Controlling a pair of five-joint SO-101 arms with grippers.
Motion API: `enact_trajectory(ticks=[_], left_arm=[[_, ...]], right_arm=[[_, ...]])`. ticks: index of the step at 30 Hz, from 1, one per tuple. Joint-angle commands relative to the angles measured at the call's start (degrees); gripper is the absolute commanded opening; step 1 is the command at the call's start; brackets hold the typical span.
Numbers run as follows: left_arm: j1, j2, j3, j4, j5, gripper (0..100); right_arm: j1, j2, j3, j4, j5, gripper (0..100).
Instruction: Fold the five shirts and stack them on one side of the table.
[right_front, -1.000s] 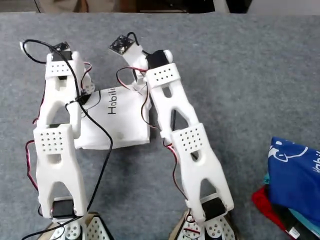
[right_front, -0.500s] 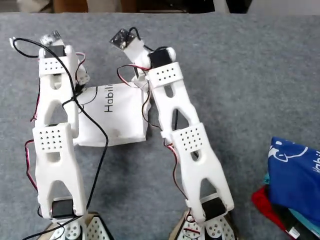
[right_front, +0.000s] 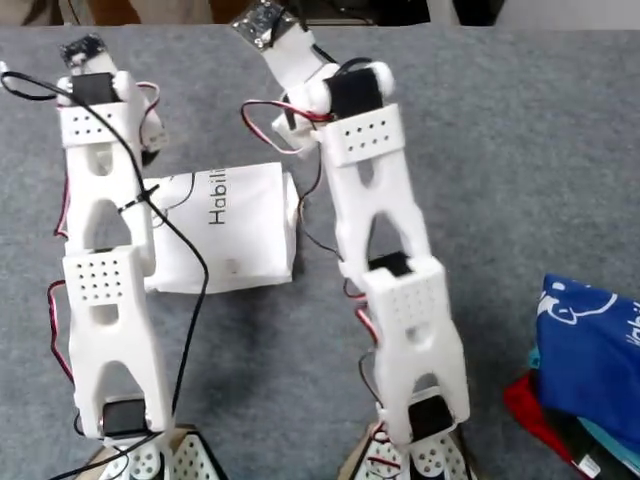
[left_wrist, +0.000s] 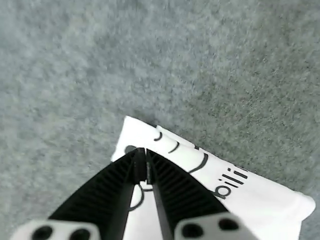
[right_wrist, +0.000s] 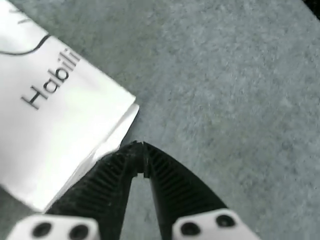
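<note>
Two grippers (left_wrist: 145, 162) (right_wrist: 139, 157) closed at white shirt (right_front: 235, 230) corners

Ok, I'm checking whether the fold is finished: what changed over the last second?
Both arms rose higher above the table. The left claw is now over the white folded shirt's corner, and the right claw is just past its edge. Both are shut on nothing. The shirt and the stacked shirts hardly moved.
</note>
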Motion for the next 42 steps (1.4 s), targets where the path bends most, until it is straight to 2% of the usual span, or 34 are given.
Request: enact_trajectory(ticks=[1, 5, 9, 14, 19, 22, 25, 28, 30, 36, 42], left_arm=[[-0.53, -0.84, -3.87, 0.62, -5.01, 2], [0.62, -0.75, -3.25, 0.62, -8.35, 2], [0.53, -0.75, -3.25, 0.62, -13.10, 2], [0.79, -0.22, -1.67, 0.62, -19.87, 2], [0.44, 0.92, 1.05, 0.62, -29.36, 2], [-0.88, 0.75, 0.70, 0.62, -30.15, 2], [-1.49, 0.66, 0.53, 0.62, -30.24, 2], [-1.58, 0.57, 0.44, 0.62, -30.07, 2], [-1.93, 0.57, -0.70, 0.62, -28.04, 2], [-2.99, 0.92, -2.29, 0.62, -26.90, 2], [-7.56, 1.19, -1.67, -1.32, -26.99, 2]], right_arm=[[-1.89, -14.29, 20.44, 0.97, -0.35, 0.7], [-2.33, -26.15, 42.68, 0.53, -0.44, 0.9], [-2.68, -32.22, 57.27, -2.64, -2.81, 0.6], [-3.12, -32.13, 62.64, -10.90, -19.60, 0.9], [-7.25, -27.38, 62.46, -16.18, -33.85, 1.3], [-10.07, -24.13, 62.46, -16.97, -41.32, 8.1], [-12.09, -21.93, 62.46, -16.53, -46.42, 20.1], [-12.53, -20.97, 62.46, -16.70, -47.12, 28.8], [-12.53, -20.79, 62.46, -16.88, -47.12, 31.2], [-12.44, -20.70, 62.64, -21.45, -47.47, 31.1], [-12.53, -17.98, 62.46, -26.02, -49.58, 31.1]])
